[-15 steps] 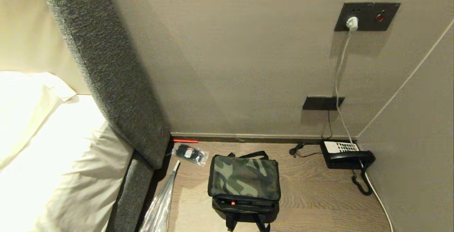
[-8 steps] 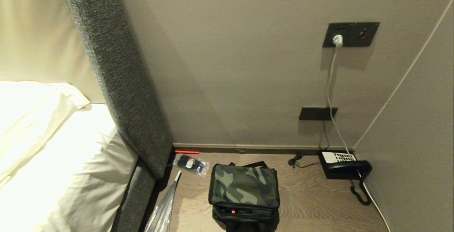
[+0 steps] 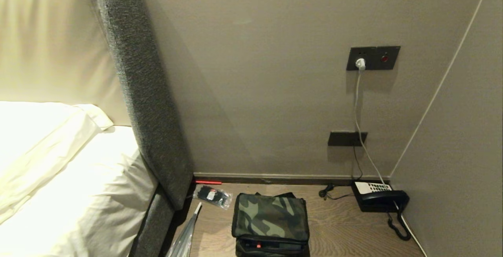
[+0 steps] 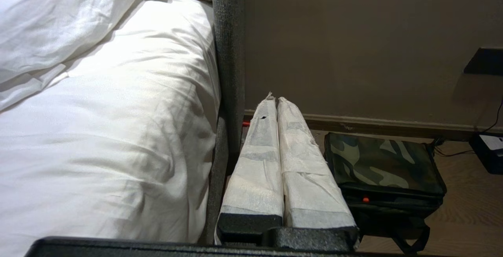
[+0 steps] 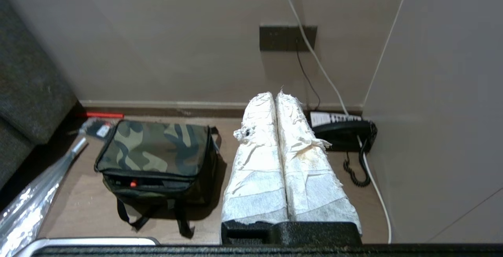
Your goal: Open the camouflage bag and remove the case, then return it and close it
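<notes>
Camouflage bag [image 3: 270, 219], boxy soft fabric in green, brown and black with black trim, sits shut on the wood-grain floor [image 3: 342, 229], and it's slid lower in the head view than a second ago because the camera has tilted up, not the bag moving. Left gripper [image 4: 277, 100] and right gripper [image 5: 277, 95], both wrapped in white tape, have fingers pressed together, holding nothing, hanging short of the bag. Long clear plastic sleeve [image 3: 184, 237] lies to its left beside the grey woven bed panel [image 3: 145, 103]; a black telephone with white keypad [image 3: 379, 198] sits in the right corner, well apart.
</notes>
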